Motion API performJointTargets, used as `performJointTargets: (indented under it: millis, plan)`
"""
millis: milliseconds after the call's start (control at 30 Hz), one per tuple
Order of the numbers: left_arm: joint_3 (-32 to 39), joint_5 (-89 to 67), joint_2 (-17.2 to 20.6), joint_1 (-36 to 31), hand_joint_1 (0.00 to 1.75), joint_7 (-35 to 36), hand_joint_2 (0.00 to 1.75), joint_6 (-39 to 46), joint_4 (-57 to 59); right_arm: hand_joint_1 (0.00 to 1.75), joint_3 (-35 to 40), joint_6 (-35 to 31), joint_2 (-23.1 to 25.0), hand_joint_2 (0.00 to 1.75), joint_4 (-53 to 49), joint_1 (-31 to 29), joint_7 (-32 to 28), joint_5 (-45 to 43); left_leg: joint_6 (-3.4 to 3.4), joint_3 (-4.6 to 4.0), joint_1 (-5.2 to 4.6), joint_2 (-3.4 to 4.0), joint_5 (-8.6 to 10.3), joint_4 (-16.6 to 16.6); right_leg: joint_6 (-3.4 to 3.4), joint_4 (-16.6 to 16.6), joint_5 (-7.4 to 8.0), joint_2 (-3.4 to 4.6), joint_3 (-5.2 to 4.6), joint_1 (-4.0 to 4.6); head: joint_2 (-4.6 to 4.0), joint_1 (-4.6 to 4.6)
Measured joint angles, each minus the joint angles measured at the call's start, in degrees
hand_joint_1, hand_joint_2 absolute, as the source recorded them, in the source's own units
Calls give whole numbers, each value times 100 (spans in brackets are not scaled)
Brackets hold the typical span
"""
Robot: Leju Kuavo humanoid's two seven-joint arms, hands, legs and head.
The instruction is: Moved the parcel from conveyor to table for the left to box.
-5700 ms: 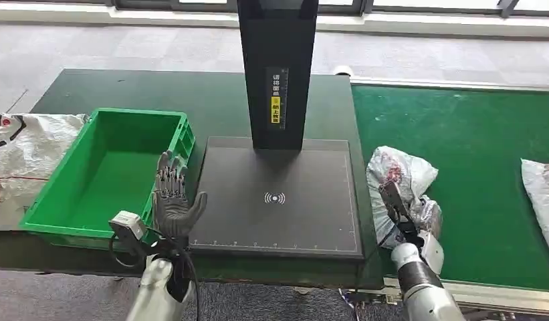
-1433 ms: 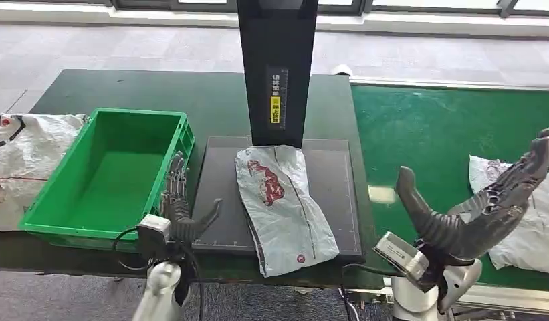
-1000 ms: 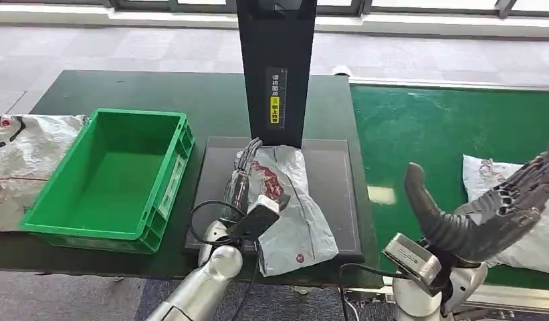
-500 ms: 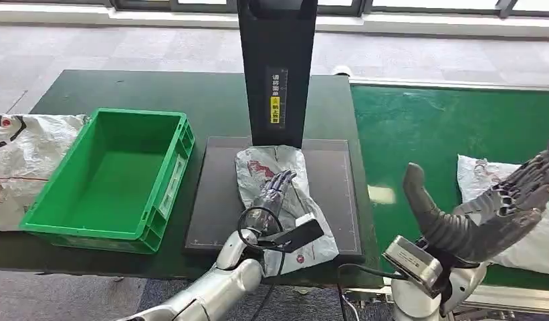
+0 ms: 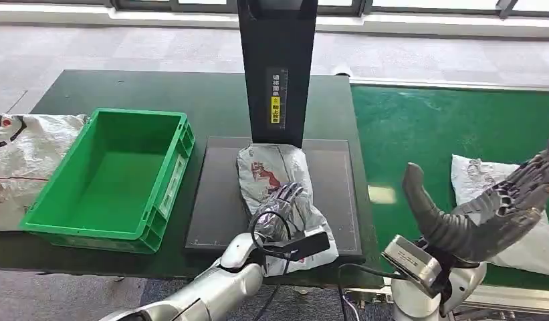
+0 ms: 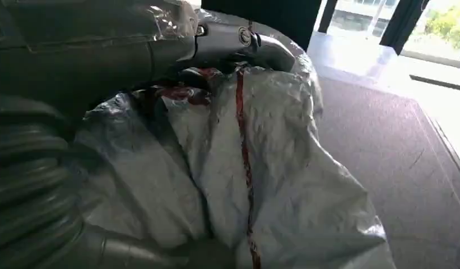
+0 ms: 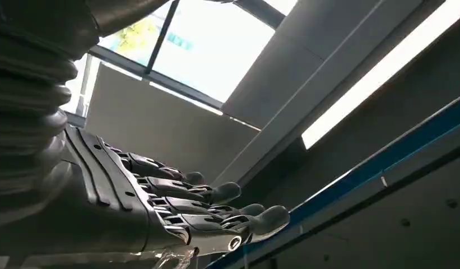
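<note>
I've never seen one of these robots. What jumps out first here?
The left hand grips a crinkled grey parcel on the black pad beneath a dark post. The right hand is raised, fingers spread, over the green conveyor. An empty green box sits left of the pad.

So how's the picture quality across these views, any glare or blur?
Head view: evenly lit and sharp, small glare patch on the conveyor. Left wrist view: parcel close and soft, bright windows washed out. Right wrist view: right hand dark against overexposed windows.
</note>
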Motion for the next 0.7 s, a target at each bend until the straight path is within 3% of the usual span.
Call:
performJointTargets:
  millis: [700]
  plan:
    - [-636,-118,2,-264,175,435,175,46,461,0,0,0,-4,175,0,3,-61,-39,0,7,0,1,0,-1,0,0,0,0,6,1,0,0]
